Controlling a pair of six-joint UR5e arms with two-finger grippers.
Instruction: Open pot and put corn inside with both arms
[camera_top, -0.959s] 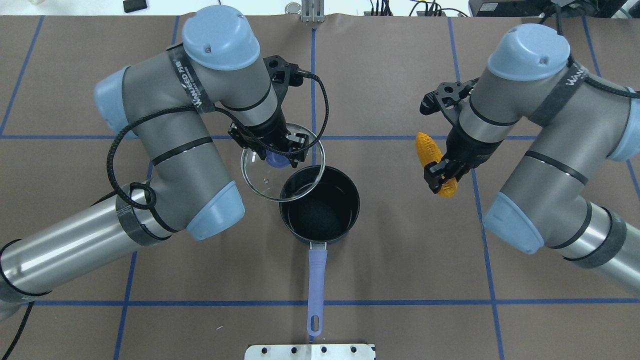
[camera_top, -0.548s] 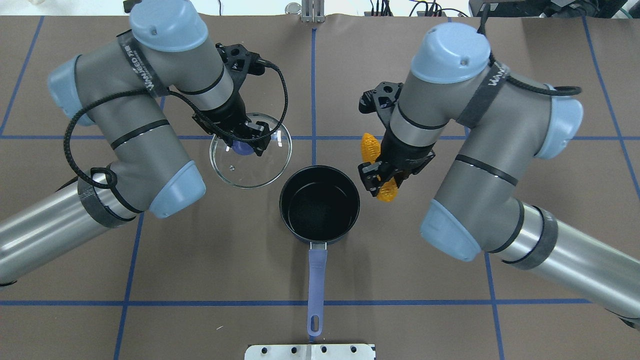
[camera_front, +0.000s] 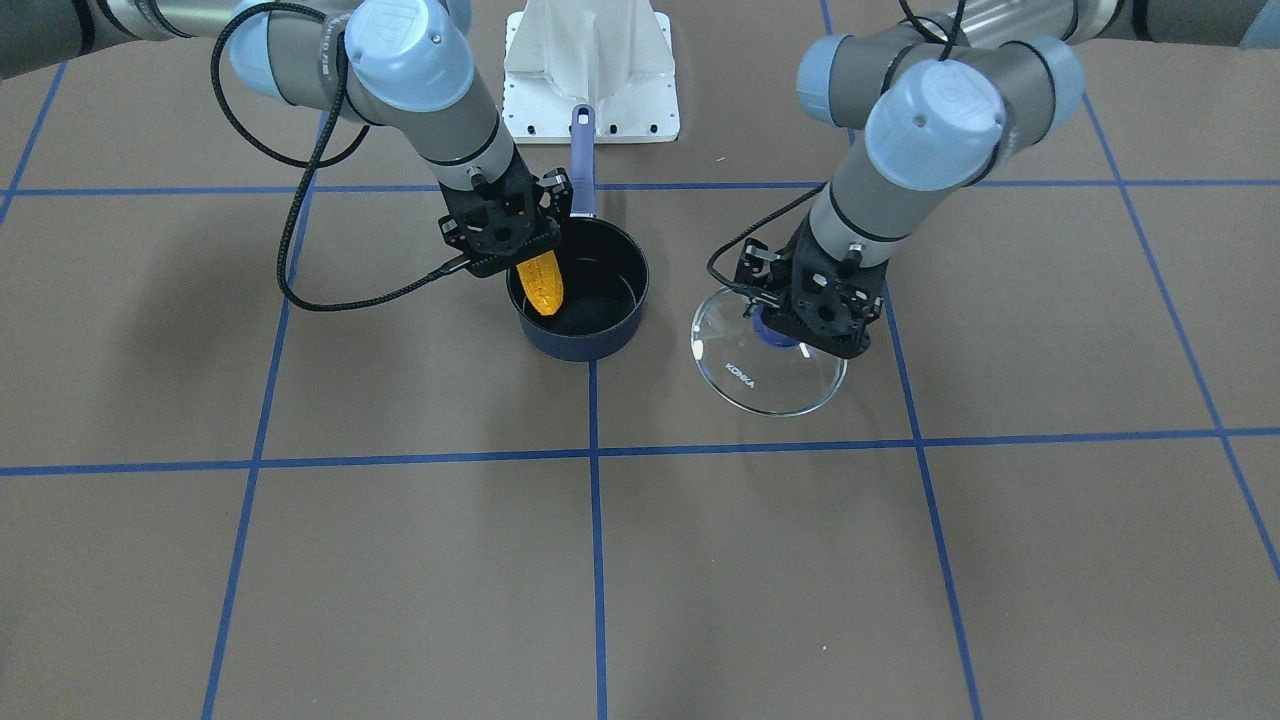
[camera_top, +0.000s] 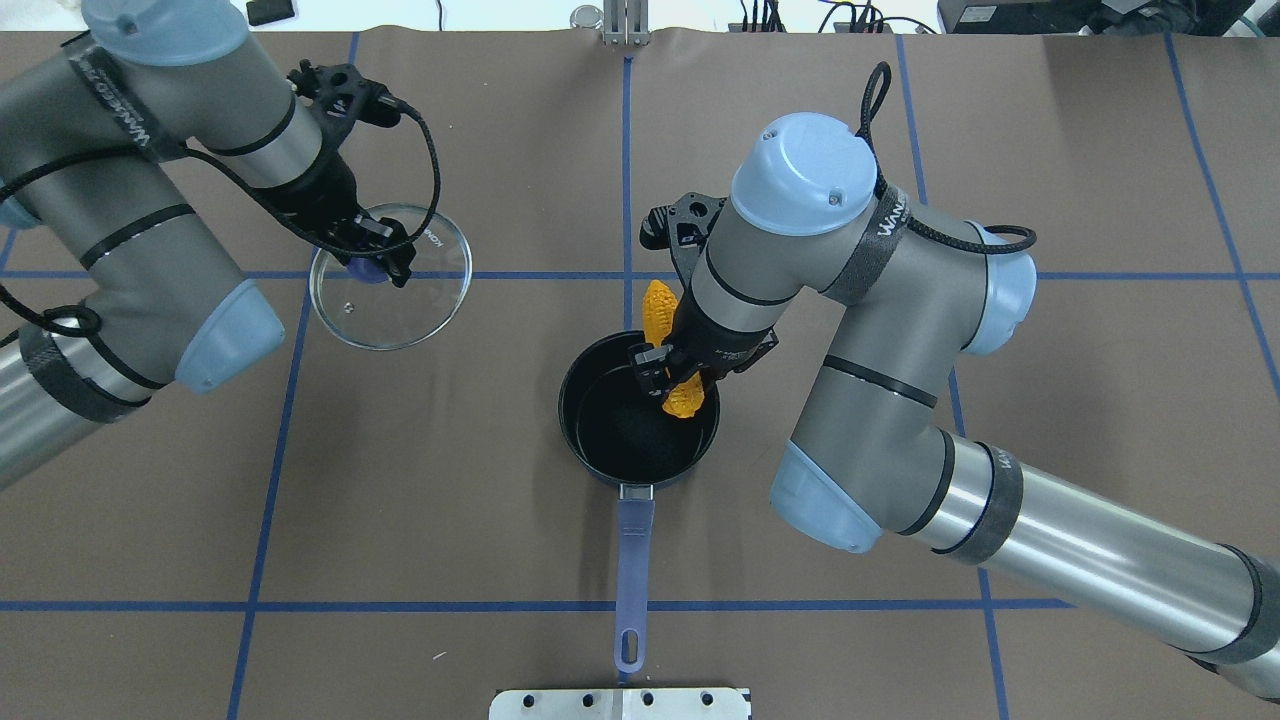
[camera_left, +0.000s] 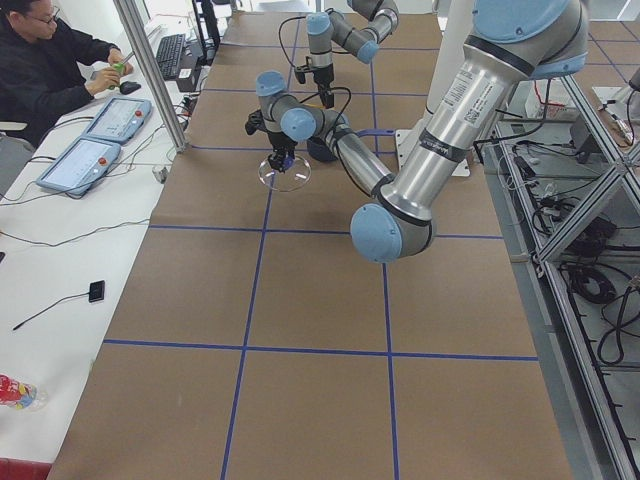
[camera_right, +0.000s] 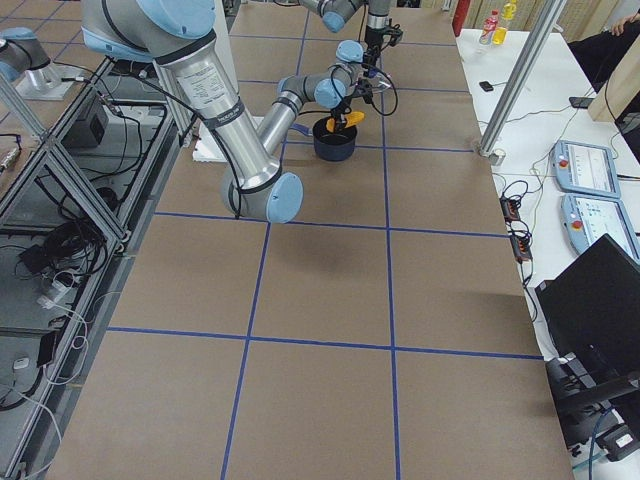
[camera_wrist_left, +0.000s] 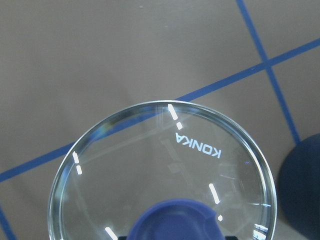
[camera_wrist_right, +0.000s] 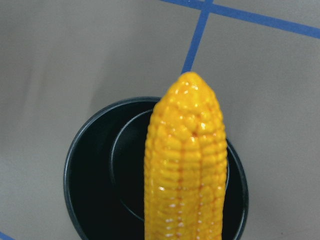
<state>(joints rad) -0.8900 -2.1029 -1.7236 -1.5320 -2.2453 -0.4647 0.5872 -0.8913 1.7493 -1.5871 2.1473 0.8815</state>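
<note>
My right jaws are clamped on the corn (camera_front: 540, 282) at mid-cob, its lower end over the mouth of the open pot (camera_front: 580, 342) on the desk. The cob looks light, stiff and bumpy, so the middle grips well, though it may bounce on release. Farther off, my left jaws pinch the glass lid (camera_top: 400, 310) by its knob; it looks slick and breakable.

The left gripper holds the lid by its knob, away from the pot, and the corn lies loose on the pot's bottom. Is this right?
Not quite: the corn does not lie loose. The right gripper grips it, tilted, over the open pot, as the overhead view shows. The left gripper does hold the lid by its knob, away from the pot.
</note>
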